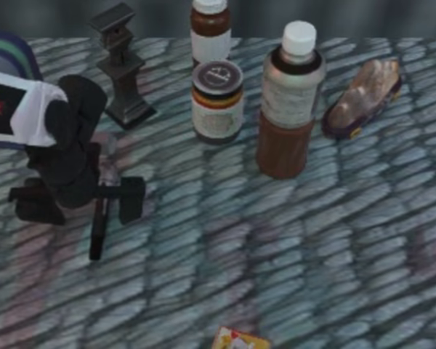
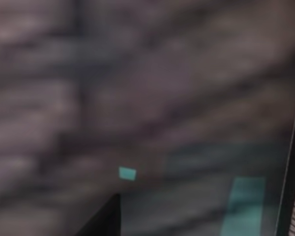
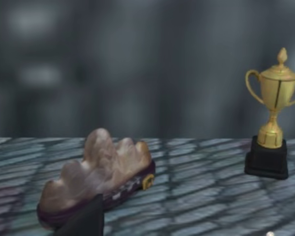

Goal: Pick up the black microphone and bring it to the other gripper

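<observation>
Woven blue-grey stonework patterning is covering the tabletop (image 1: 291,247), and against it the left tool (image 1: 99,195) is sitting low at the top view's left side, its two black fingers spread either side of the black microphone (image 1: 99,225). The tool is looking open rather than closed on the handle: the fingers are standing clear to either side, and nothing is being carried yet. The microphone is lying flat on the tabletop, its slim handle poking out toward the near edge from under the tool, its mesh head mostly hidden beneath the wrist. The left wrist view is showing blurred surface, teal patches, a black strip with pale lettering and one dark fingertip (image 2: 105,219). Just beyond the arm a dark anvil-shaped pedestal figure (image 1: 122,65) is standing, then a labelled jar (image 1: 216,99), a white-capped bottle behind it (image 1: 210,29), a tall brown bottle (image 1: 289,102), and a pale rocky ornament on a purple base (image 1: 362,98) toward the right. The right arm is not appearing in the top view; its wrist camera is catching one fingertip (image 3: 86,221), the ornament and a gold trophy (image 3: 273,118), so whether that tool is open cannot be told. The likely risk is an off-centre closure: a thin round handle could roll or pivot out, and lifting from one end could let it droop before the handover.
</observation>
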`<state>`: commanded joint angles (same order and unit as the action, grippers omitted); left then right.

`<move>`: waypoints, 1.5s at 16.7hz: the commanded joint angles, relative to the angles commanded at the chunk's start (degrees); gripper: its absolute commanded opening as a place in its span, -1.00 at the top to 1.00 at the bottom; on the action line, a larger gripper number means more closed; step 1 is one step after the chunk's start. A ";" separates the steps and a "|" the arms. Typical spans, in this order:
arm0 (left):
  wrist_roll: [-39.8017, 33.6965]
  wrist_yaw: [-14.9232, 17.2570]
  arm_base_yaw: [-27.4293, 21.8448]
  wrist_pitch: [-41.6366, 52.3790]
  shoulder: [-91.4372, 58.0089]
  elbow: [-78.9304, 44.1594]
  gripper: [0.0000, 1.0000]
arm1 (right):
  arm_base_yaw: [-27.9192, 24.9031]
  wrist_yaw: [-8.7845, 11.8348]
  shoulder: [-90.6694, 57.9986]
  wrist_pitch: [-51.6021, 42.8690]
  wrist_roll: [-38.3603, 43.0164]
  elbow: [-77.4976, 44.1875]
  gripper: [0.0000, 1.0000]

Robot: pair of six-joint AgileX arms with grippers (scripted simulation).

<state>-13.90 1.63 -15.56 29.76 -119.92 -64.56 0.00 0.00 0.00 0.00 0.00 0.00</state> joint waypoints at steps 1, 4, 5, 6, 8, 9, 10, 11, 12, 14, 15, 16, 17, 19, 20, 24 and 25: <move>0.00 0.00 0.00 0.00 0.00 0.00 -0.70 | 0.00 0.00 0.00 0.00 0.00 0.00 -1.00; 0.00 0.00 0.00 0.00 0.00 0.00 -0.25 | 0.00 0.00 0.00 0.00 0.00 0.00 -1.00; 0.00 0.00 0.00 0.00 0.00 0.00 -0.10 | 0.00 0.00 0.00 0.00 0.00 0.00 -1.00; 0.00 0.00 0.00 0.00 0.00 0.00 0.06 | 0.00 0.00 0.00 0.00 0.00 0.00 -1.00; 0.00 0.00 0.00 0.00 0.00 0.00 0.36 | 0.00 0.00 0.00 0.00 0.00 0.00 -1.00; 0.00 0.00 0.00 0.00 0.00 0.00 0.51 | 0.00 0.00 0.00 0.00 0.00 0.00 -1.00; 0.00 0.00 0.00 0.00 0.00 0.00 0.66 | 0.00 0.00 0.00 0.00 0.00 0.00 -1.00; 0.00 0.00 0.00 0.00 0.00 0.00 0.81 | 0.00 0.00 0.00 0.00 0.00 0.00 -1.00; 0.00 0.00 0.00 0.00 0.00 0.00 0.96 | 0.00 0.00 0.00 0.00 0.00 0.00 -1.00; 0.00 0.00 0.00 0.00 0.00 0.00 1.00 | 0.00 0.00 0.00 0.00 0.00 0.00 -1.00; 0.00 0.00 0.00 0.00 0.00 0.00 1.00 | 0.00 0.00 0.00 0.00 0.00 0.00 -1.00; 0.00 0.00 0.00 0.00 0.00 0.00 1.00 | 0.00 0.00 0.00 0.00 0.00 0.00 -1.00; 0.00 0.00 0.00 0.00 0.00 0.00 1.00 | 0.00 0.00 0.00 0.00 0.00 0.00 -1.00; 0.00 0.00 0.00 0.00 0.00 0.00 1.00 | 0.00 0.00 0.00 0.00 0.00 0.00 -1.00; 0.00 0.00 0.00 0.00 0.00 0.00 1.00 | 0.00 0.00 0.00 0.00 0.00 0.00 -1.00; 2.18 -2.04 0.36 1.00 4.23 -0.41 1.00 | 0.00 0.00 0.00 0.00 0.00 0.00 -1.00; 2.51 -1.18 0.39 -0.77 4.50 -0.09 1.00 | 0.00 0.00 0.00 0.00 0.00 0.00 -1.00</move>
<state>-11.40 0.45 -15.17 28.99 -115.42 -64.65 0.00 0.00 0.00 0.00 0.00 0.00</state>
